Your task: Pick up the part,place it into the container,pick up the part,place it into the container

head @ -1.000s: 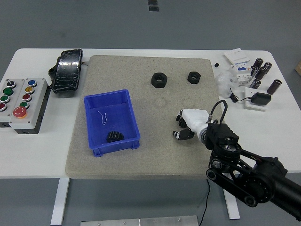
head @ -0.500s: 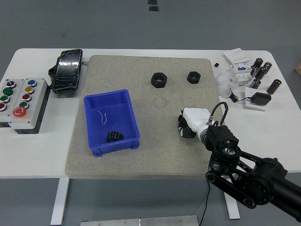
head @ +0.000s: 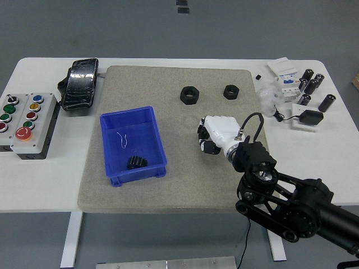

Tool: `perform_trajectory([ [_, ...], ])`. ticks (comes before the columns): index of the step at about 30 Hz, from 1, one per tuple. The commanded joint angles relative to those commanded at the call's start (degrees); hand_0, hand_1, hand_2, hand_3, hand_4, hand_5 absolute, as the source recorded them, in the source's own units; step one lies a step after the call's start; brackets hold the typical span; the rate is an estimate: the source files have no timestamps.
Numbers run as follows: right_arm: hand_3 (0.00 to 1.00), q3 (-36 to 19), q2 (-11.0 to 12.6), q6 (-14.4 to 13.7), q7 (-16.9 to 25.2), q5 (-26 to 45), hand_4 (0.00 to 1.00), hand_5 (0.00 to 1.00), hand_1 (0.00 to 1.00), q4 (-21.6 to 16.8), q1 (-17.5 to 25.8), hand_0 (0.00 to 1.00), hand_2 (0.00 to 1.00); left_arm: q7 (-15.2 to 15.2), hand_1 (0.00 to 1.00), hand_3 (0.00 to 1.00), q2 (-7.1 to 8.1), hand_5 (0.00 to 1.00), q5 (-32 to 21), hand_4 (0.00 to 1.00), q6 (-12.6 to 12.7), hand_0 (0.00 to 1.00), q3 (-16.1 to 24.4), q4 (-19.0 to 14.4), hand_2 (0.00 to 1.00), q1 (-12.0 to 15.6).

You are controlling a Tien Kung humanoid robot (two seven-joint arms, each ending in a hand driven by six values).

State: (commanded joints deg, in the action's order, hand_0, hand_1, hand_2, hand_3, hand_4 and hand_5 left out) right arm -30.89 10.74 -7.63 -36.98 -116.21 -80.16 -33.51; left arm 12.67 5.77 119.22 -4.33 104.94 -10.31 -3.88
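Observation:
Two black hex nuts lie on the grey mat (head: 168, 185): a larger one (head: 189, 95) and a smaller one (head: 230, 92) to its right. The blue container (head: 146, 116) stands on the mat's left half with a black gear (head: 136, 162) and a thin white wire (head: 124, 139) inside. My right hand (head: 206, 140), white with black fingers, is over the mat to the right of the container and nearer to me than the nuts. Its fingers are curled under the palm and hold a small black part, partly hidden. The left arm is out of view.
A button box (head: 25, 116) and a black wrapped object (head: 80, 83) sit at the left. At the far right are a white electrical unit (head: 286, 75), several dark cylinders (head: 312, 84) and a black adapter with its cable (head: 310, 117).
My right hand curled its spread fingers, then moved up and to the left across the mat, closer to the nuts and the container. The nuts, the gear and the container have not moved.

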Motion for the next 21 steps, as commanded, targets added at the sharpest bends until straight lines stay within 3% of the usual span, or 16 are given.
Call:
perform_trajectory([
  [7,0.468,8.6,-6.8,-8.8,6.1,9.4,0.213,0.002,0.367,-1.0,-6.7,0.156,0.469,0.2,0.591,0.632,-0.1,0.469,0.0,0.671,-0.3,0.656,-0.2,0.0,0.556,-0.3],
  [8,0.468,9.9,-7.4,-10.1,7.4,11.0,0.213,0.002,0.367,-1.2,-7.3,0.156,0.469,0.3,0.591,0.632,-0.12,0.469,0.2,0.671,-0.5,0.656,-0.1,0.0,0.556,-0.4],
  [9,0.54,11.0,-7.8,-11.1,8.5,12.3,0.244,0.002,0.429,-1.4,-7.8,0.239,0.551,0.4,0.591,0.632,-0.12,0.47,0.5,0.671,-0.8,0.657,-0.1,0.0,0.56,-0.4],
  [11,0.54,12.9,-8.2,-12.4,10.7,15.0,0.244,0.002,0.429,-1.6,-8.5,0.239,0.551,0.7,0.591,0.632,-0.15,0.47,0.9,0.671,-1.3,0.657,0.1,0.0,0.56,-0.5],
  [14,0.54,13.7,-8.6,-11.4,11.9,18.4,0.244,0.002,0.429,-1.6,-8.9,0.239,0.551,0.9,0.591,0.632,-0.26,0.47,1.3,0.671,-1.4,0.657,0.5,0.0,0.56,-0.4],
  [15,0.76,13.7,-8.7,-10.7,12.0,19.2,0.241,0.125,0.468,-1.5,-8.9,0.215,0.681,1.0,0.591,0.633,-0.3,0.473,1.5,0.674,-1.3,0.656,0.7,0.0,0.56,-0.3],
  [20,0.76,13.5,-9.0,-8.7,9.8,18.6,0.241,0.125,0.468,-0.8,-8.9,0.215,0.681,1.0,0.591,0.633,-0.28,0.473,2.0,0.674,-1.0,0.656,1.1,0.0,0.56,-0.3],
  [21,0.829,13.3,-9.0,-8.8,9.1,17.9,0.526,0.227,0.405,-0.7,-8.9,0.154,0.69,0.9,0.591,0.63,-0.25,0.477,1.9,0.673,-0.9,0.656,1.1,0.0,0.559,-0.4],
])
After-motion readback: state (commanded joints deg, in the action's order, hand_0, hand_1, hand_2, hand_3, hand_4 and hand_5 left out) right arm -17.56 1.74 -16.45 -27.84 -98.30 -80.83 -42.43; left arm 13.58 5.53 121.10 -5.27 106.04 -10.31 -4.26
